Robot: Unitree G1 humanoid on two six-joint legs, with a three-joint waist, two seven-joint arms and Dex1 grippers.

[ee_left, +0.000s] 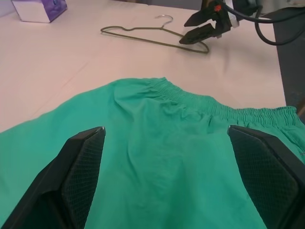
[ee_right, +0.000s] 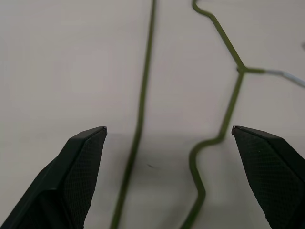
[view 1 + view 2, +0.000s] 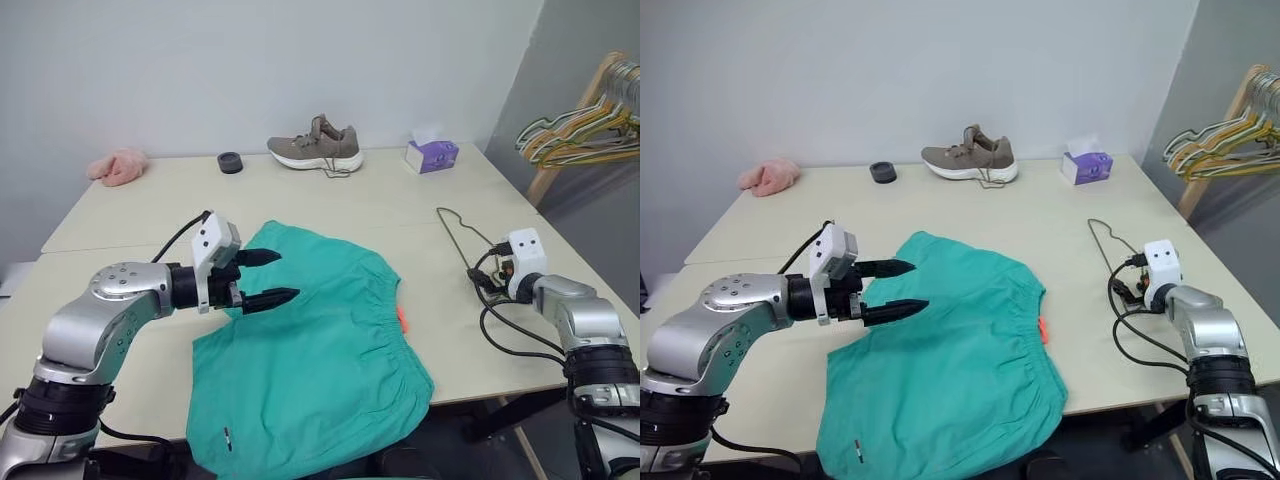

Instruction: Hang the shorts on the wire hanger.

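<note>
You are at the reach-in step: nothing is held yet. The shorts (image 3: 315, 345) lie flat across the lower middle of the head view, spread on the table (image 3: 330, 195), with the gathered waistband toward the right side of the cloth and the lower hem hanging over the table's near edge. The wire hanger (image 3: 462, 232) lies flat on the table at centre right, well apart from the shorts and with its hook toward the right side.

Your left gripper (image 3: 272, 277) hovers over the upper left part of the shorts, its two black fingers spread wide with nothing between them. Your right gripper (image 1: 202, 26) sits at the near end of the hanger, also wide open; in its own wrist view the wires run between the fingers (image 2: 78, 167) without being pinched.

Judging from this, the next move is to lower the right gripper so one wire sits squarely between the fingers, then close. The wire is thin and flat against the table, so it could slip out. Then bring the left gripper down onto a fold of cloth near the waistband.
</note>
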